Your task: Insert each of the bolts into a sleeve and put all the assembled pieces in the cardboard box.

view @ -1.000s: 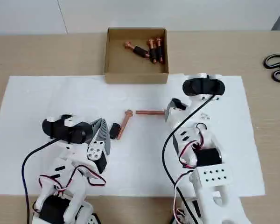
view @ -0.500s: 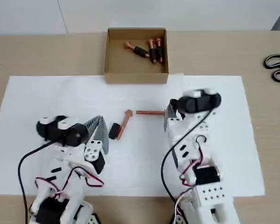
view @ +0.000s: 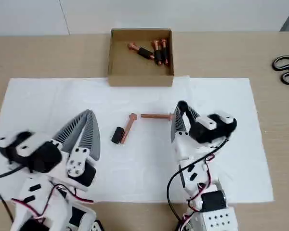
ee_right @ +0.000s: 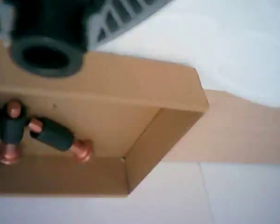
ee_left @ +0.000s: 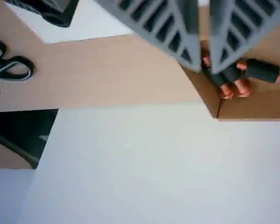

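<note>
A loose copper bolt (view: 155,116) lies crosswise on the white paper. A second bolt (view: 129,126) lies slanted with a black sleeve (view: 118,134) against its lower end. My right gripper (view: 180,109) sits just off the crosswise bolt's right end, shut on another black sleeve (ee_right: 44,50) whose open bore looks empty. My left gripper (view: 89,113) is raised left of the slanted bolt, fingertips (ee_left: 196,65) nearly together and holding nothing. The cardboard box (view: 140,81) at the back holds several assembled pieces (view: 154,52).
Scissors (view: 286,67) lie on the bare table at the far right. The white paper (view: 48,101) covers the work area, with free room on its left and right parts. The box wall (ee_right: 144,116) and assembled pieces (ee_left: 233,77) are in both wrist views.
My left gripper has drawn back from the sleeve and bolt toward the lower left and lifted. The right arm's wrist has swung back and down while its gripper stays by the bolt's end.
</note>
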Controlling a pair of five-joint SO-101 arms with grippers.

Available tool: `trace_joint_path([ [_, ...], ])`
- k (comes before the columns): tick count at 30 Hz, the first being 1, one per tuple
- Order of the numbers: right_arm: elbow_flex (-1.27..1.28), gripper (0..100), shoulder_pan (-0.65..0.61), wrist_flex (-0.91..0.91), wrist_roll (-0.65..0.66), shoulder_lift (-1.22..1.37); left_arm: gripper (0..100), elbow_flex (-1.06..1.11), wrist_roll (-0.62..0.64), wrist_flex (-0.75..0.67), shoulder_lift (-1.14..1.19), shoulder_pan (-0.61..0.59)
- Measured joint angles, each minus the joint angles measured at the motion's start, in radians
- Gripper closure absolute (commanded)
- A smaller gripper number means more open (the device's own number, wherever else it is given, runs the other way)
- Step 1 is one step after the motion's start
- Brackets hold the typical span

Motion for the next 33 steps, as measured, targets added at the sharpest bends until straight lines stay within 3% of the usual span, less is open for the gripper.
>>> trace_joint_path([
  [7,-0.002,99.5,0.002,0.071,0.0,-0.057,99,-0.457,0.0,0.261,0.434,0.0],
  [12,-0.002,99.5,0.002,0.074,0.0,-0.057,99,-0.611,0.0,0.499,0.873,0.0],
  [19,-0.002,99.5,0.002,0.074,0.0,-0.057,99,-0.802,0.0,0.539,1.326,0.0],
  [33,-0.002,99.5,0.002,0.074,0.0,-0.057,99,-0.859,0.009,0.539,1.729,0.0],
])
